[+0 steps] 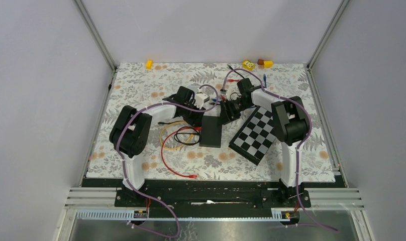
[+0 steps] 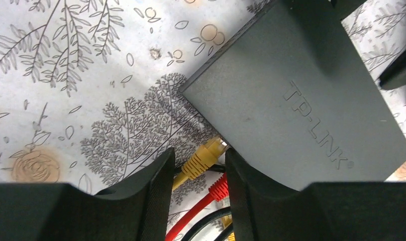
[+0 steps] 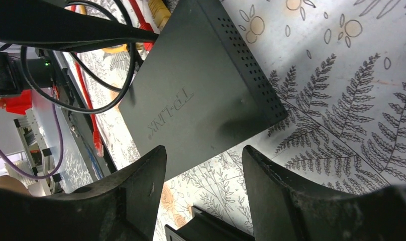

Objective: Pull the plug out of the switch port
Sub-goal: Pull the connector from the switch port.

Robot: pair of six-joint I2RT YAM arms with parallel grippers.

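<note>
Between parted left fingers [image 2: 156,186]: yellow plug [image 2: 203,158] at switch [image 2: 291,100], ungripped; right fingers [image 3: 140,181] parted too.

Tip of yellow plug [image 2: 203,158] out of sight behind switch [image 2: 291,90]

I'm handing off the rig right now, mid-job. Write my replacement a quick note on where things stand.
Left hand: open, fingers either side of the yellow plug, which is in its switch port; contact unclear.
Right hand: open over the switch's opposite end, holding nothing.
Done: left hand lined up on the plug.
Left: close on it and pull it out, probably bracing the switch with the right hand. The red plug sits right beside it.
</note>
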